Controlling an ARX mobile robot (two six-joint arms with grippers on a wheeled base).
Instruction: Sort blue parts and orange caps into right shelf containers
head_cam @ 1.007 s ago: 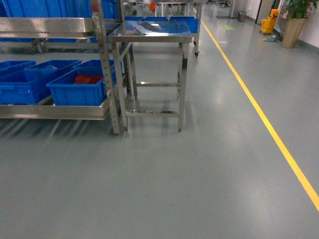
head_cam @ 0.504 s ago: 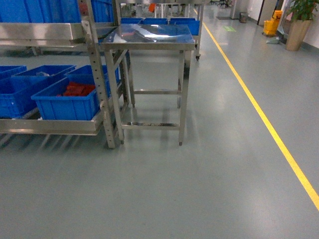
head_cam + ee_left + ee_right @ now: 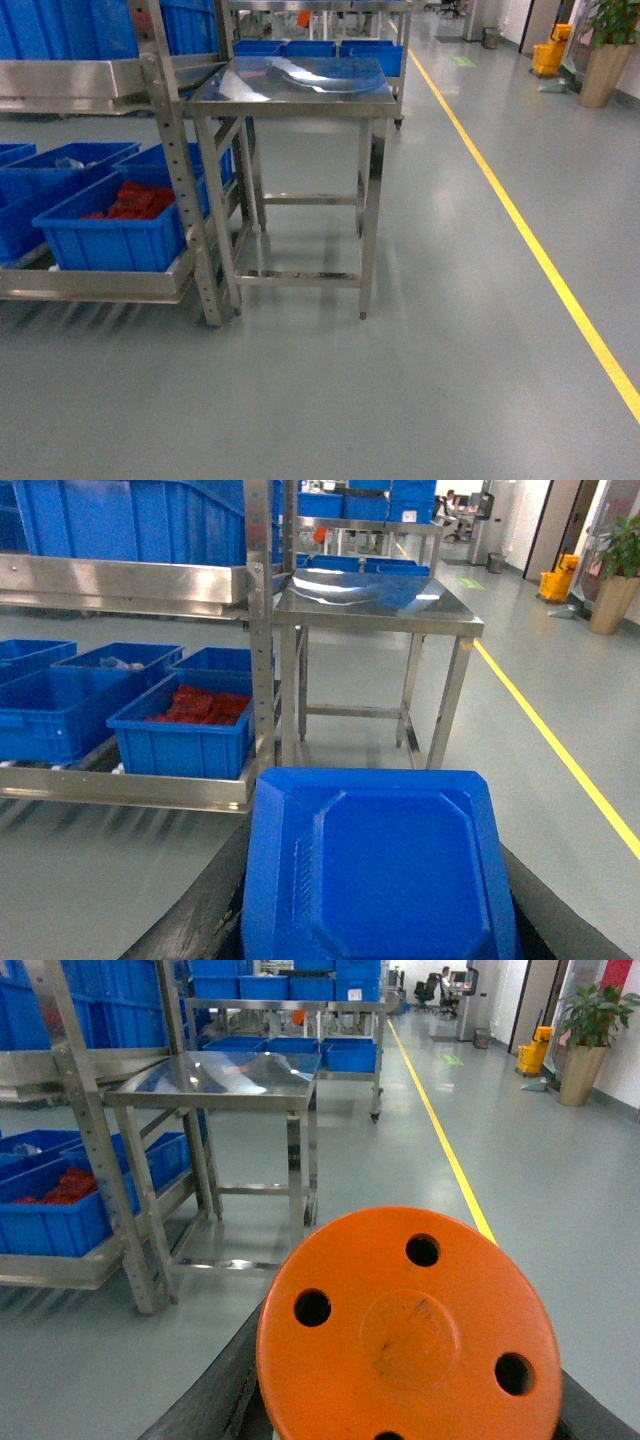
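Grey floor (image 3: 400, 380), jaws hidden behind blue part (image 3: 380, 870), orange cap (image 3: 410, 1330)

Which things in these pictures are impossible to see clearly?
- Left gripper: left wrist view, hidden under the blue octagonal plastic part.
- Right gripper: right wrist view, hidden under the round orange cap with holes.
- Red items in the bright-blue plastic crate: head view, too small to identify.

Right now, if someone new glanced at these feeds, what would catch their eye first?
Two things fill the wrist views: a flat blue plastic octagon-faced part before the left camera and a round orange cap with holes before the right. Ahead stands a shiny stainless steel table, beside a metal shelf rack whose bright-blue plastic crate holds red pieces. A yellow floor line runs along the right.
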